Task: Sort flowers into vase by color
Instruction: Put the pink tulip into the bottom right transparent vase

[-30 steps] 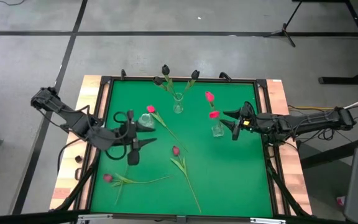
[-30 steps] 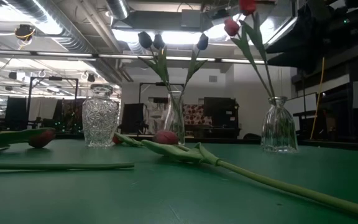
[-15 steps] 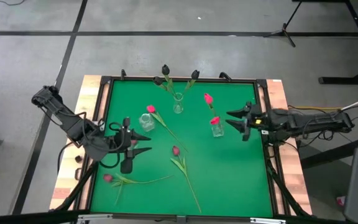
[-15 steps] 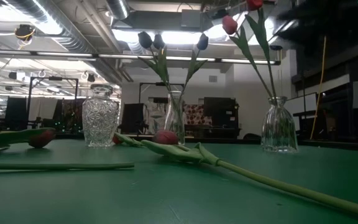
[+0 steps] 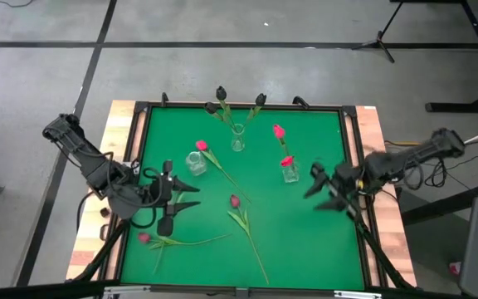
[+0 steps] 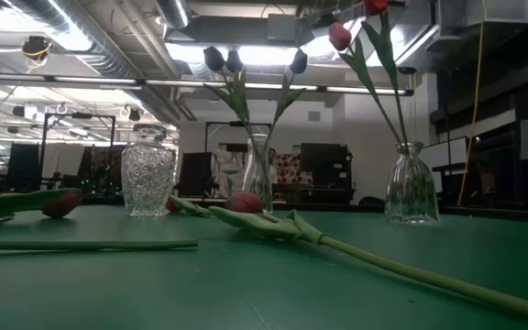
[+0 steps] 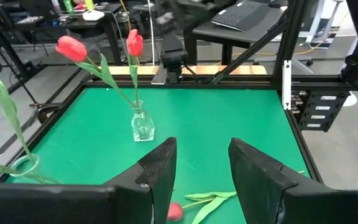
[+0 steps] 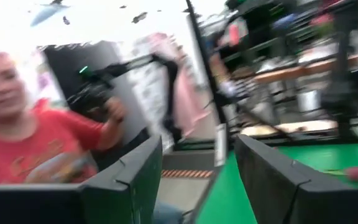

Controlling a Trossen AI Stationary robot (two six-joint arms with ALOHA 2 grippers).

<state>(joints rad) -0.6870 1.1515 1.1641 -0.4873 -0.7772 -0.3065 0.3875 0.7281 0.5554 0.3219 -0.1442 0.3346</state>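
Three dark tulips stand in the slim glass vase [image 5: 237, 138] at the far middle. Two pink-red tulips [image 5: 279, 131] stand in the small vase [image 5: 290, 172] on the right, also in the left wrist view [image 7: 143, 124]. A cut-glass vase [image 5: 195, 162] holds nothing. A pink tulip [image 5: 202, 147], a magenta one [image 5: 234, 200] and another [image 5: 143, 237] lie flat on the green table. My left gripper [image 5: 191, 197] hovers open left of the magenta tulip. My right gripper [image 5: 318, 189] is open, raised near the right edge.
A black frame and wooden boards [image 5: 372, 141] edge the green table. A person in a red shirt [image 8: 30, 155] shows beyond the table in the right wrist view. Open green surface lies between the right vase and the near edge [image 5: 305, 249].
My right gripper has drawn back from the right vase toward the table's right and near edges, risen, and tipped from pointing down to about level. My left gripper has slid a little toward the near-left corner, still open. The flowers lie as before.
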